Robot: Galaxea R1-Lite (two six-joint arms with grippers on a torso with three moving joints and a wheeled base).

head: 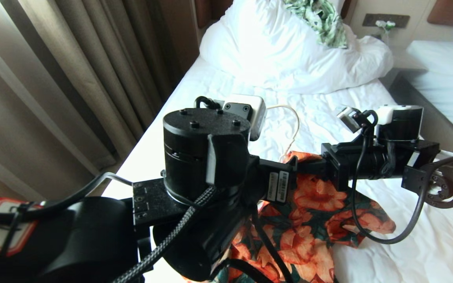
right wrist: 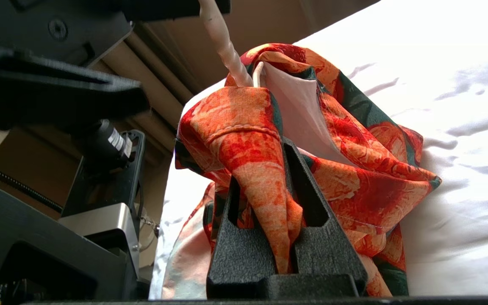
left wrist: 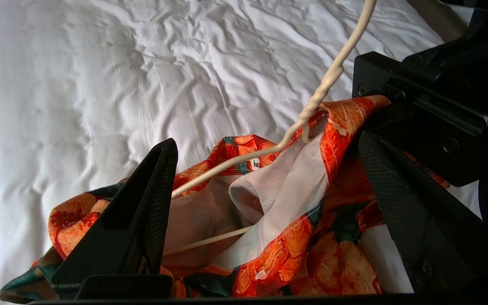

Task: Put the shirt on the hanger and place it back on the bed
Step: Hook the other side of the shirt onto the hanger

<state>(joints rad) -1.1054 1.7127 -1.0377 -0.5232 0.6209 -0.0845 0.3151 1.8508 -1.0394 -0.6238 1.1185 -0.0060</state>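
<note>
The orange-flowered shirt [head: 309,220] lies bunched on the bed's white sheet [head: 218,86], partly hidden under my arms. The cream wire hanger [left wrist: 324,84] has its twisted neck rising from the collar and its lower wires inside the pale lining; its hook [head: 294,118] shows above the cloth. My left gripper [left wrist: 267,140] stands open, one finger [left wrist: 142,212] on each side of the collar opening, gripping nothing. My right gripper [right wrist: 265,169] is shut on a fold of the shirt [right wrist: 244,127] just below the hanger's neck [right wrist: 227,51].
Brown curtains [head: 73,78] hang along the bed's left side. A heaped white duvet and pillow [head: 281,51] carry a green-and-white leaf-print cloth [head: 325,19]. A dark gap [head: 411,90] separates this bed from a second white bed [head: 446,74] on the right.
</note>
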